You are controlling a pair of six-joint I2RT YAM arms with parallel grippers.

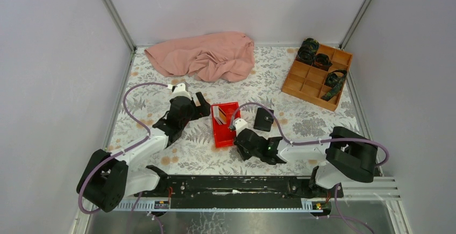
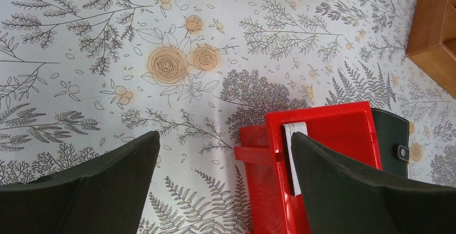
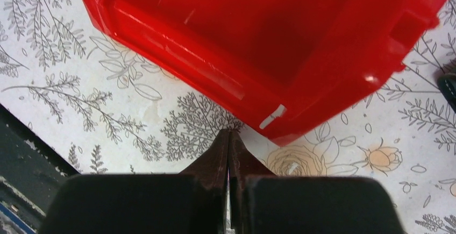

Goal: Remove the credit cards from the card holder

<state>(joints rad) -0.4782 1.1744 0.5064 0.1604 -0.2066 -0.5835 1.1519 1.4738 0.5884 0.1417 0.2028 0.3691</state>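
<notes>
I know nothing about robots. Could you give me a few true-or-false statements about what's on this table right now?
1. The left claw is open. True.
2. The right claw grips a card. False: it is shut on nothing, close to the red tray.
3. Some cards sit in the red tray. True.
4. The card holder lies open. False: it is closed, black side out, just right of the tray.
5. The pink cloth covers the wooden box. False: they lie apart.
</notes>
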